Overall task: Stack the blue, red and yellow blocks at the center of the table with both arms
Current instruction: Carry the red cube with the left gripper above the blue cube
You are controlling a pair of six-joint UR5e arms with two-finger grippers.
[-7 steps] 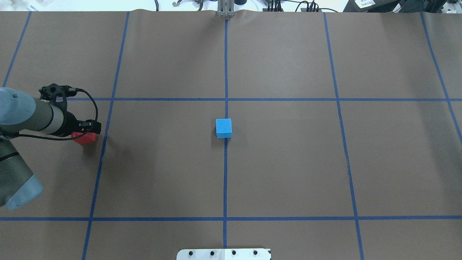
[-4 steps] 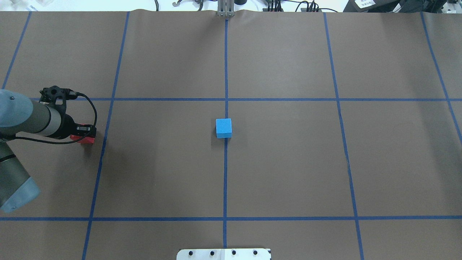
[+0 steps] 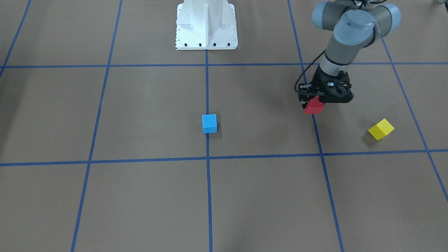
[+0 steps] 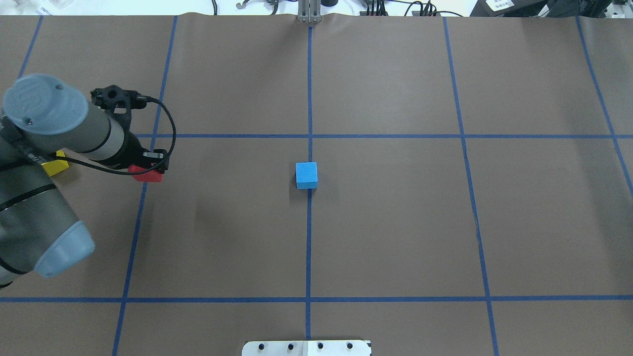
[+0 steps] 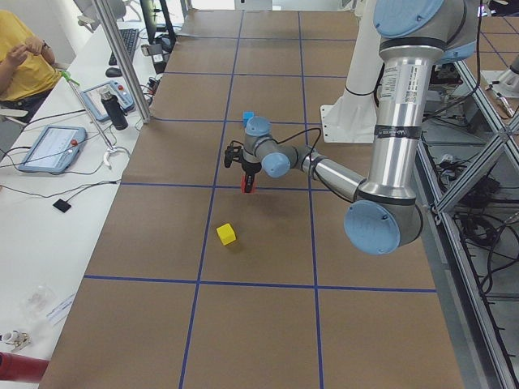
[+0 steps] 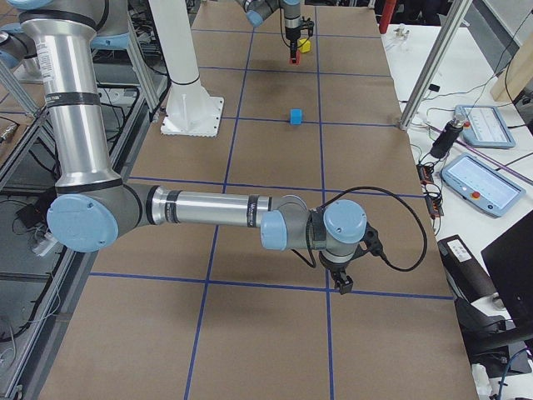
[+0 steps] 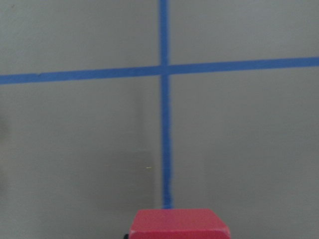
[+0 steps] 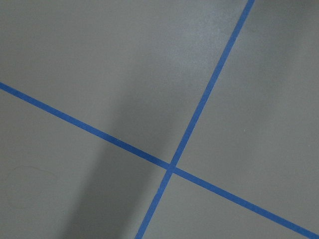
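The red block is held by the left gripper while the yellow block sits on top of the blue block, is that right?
Not quite. The left gripper does hold the red block, but the yellow block is not on the blue block: it lies alone on the table, off to the robot's left, as the exterior front-facing view shows.

Red block [image 3: 314, 106] is up off the table, tilted, pinched in the left gripper [image 3: 316, 100]. Blue block [image 3: 209, 123] sits flat on the centre line, well apart from that gripper. Yellow block [image 3: 380, 129] lies skewed on the table, nearer, on the gripper's opposite side.
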